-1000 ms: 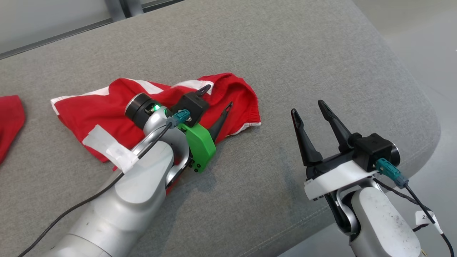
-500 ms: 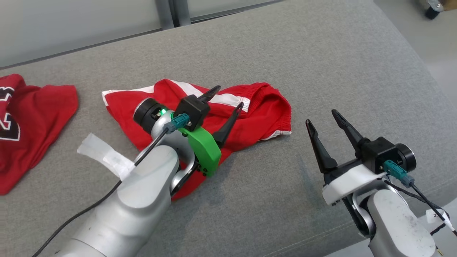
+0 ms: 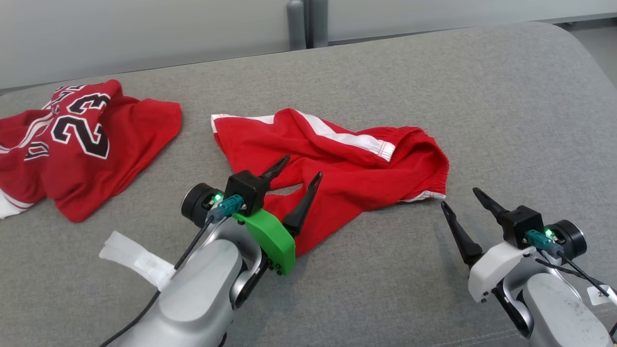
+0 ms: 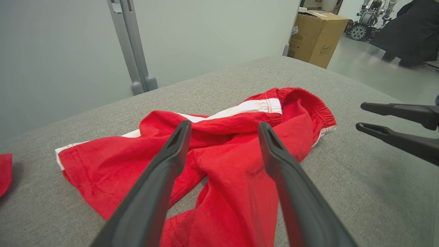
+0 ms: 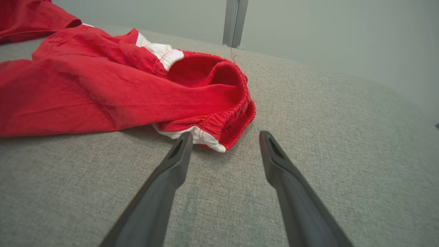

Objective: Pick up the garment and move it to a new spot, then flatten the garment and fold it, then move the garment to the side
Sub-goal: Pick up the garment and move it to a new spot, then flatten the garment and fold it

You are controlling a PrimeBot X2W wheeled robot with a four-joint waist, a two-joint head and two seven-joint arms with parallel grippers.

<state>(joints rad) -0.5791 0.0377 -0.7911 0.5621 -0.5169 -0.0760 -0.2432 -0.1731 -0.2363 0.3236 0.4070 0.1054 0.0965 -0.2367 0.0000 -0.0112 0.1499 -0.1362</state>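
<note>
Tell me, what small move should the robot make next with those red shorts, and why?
Probably move the open right gripper to the waistband of the crumpled red shorts and pinch the cloth: it is beside them holding nothing, and they lie bunched.

My left arm [image 3: 202, 289] and right arm [image 3: 554, 308] reach forward side by side, each with jaws spread wide, holding nothing.

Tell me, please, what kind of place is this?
Probably a robotics lab or test room, not a home: a cardboard box and what looks like another wheeled robot stand on a bare floor, and the grey padded bench sits before a plain partition wall.
</note>
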